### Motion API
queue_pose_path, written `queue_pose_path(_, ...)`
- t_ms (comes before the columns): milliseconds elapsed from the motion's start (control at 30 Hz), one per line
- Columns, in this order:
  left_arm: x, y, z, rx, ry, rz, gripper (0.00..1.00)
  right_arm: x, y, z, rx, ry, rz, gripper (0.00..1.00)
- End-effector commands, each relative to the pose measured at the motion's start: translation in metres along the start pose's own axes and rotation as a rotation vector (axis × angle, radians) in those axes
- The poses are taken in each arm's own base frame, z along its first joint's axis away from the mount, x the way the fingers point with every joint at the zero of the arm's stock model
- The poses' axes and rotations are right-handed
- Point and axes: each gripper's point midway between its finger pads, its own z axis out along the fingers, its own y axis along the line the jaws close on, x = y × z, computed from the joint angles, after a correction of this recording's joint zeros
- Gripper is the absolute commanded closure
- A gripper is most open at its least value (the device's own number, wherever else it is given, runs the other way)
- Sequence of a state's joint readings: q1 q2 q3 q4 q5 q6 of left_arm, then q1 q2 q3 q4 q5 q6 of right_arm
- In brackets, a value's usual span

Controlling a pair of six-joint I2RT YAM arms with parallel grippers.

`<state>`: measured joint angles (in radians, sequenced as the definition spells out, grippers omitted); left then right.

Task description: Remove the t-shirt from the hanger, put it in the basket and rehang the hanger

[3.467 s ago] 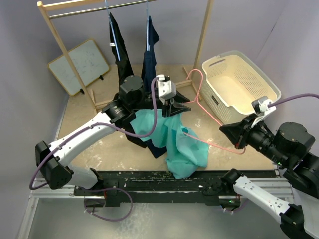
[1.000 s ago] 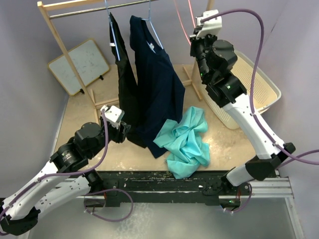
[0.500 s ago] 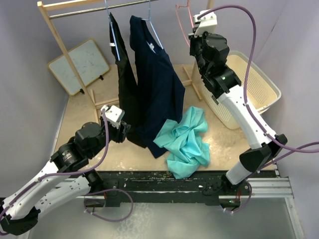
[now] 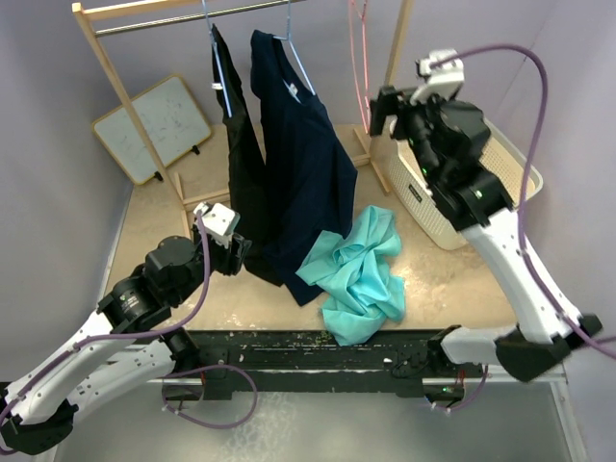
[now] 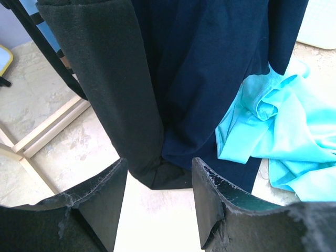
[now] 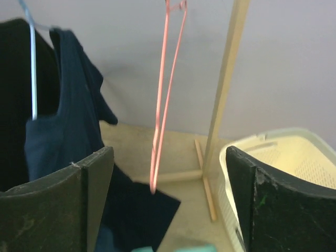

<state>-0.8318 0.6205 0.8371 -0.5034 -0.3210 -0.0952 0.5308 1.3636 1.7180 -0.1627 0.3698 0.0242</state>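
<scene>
Top external view showed the crumpled teal cotton t-shirt (image 4: 361, 274) lying on the table (image 4: 452, 284), thin pink wire hanger (image 6: 153, 181) hanging bare, task seemingly not done yet, left gripper (image 5: 157, 178) and right gripper (image 6: 168, 173) spread empty

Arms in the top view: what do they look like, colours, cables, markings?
Left arm and right arm: white links, black joint housings, a purple cable looping along each, a white camera block at each wrist. Fingers black, scuffed edges. No markings legible.
</scene>
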Motion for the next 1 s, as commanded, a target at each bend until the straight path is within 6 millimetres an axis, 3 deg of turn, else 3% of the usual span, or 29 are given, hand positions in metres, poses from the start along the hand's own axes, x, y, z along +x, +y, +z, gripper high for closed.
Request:
queue_pose_path(0,-0.007,0.002,-0.002,-0.016,-0.029,-0.035,0.44,0.011,-0.007,-0.06,-0.066,0.027,0.101,0.08)
queue_pose_path(100,-0.008,0.003,-0.003,-0.019,-0.032,-0.035,0.44,0.065,-0.001,-0.093,-0.133,0.167,0.131,0.0)
queue_pose_path(233,-0.006,0.002,-0.001,-0.014,-0.027,-0.036,0.44,0.16,0.023,-0.131,-0.252,0.426,0.217,0.0)
queue_pose_path(333,-0.005,0.001,0.0,-0.014,-0.019,-0.034,0.44,0.245,0.028,-0.155,-0.235,0.648,0.268,0.0)
queue_pose_path(433,-0.004,0.001,0.001,-0.017,-0.012,-0.031,0.44,0.298,0.028,-0.174,-0.188,0.787,0.32,0.0)
queue_pose_path(633,-0.003,0.005,0.001,-0.037,-0.006,-0.036,0.44,0.341,0.034,-0.188,-0.158,0.883,0.399,0.0)
queue_pose_path(967,-0.002,0.005,0.002,-0.04,-0.003,-0.031,0.44,0.356,0.053,-0.183,-0.232,0.92,0.433,0.0)
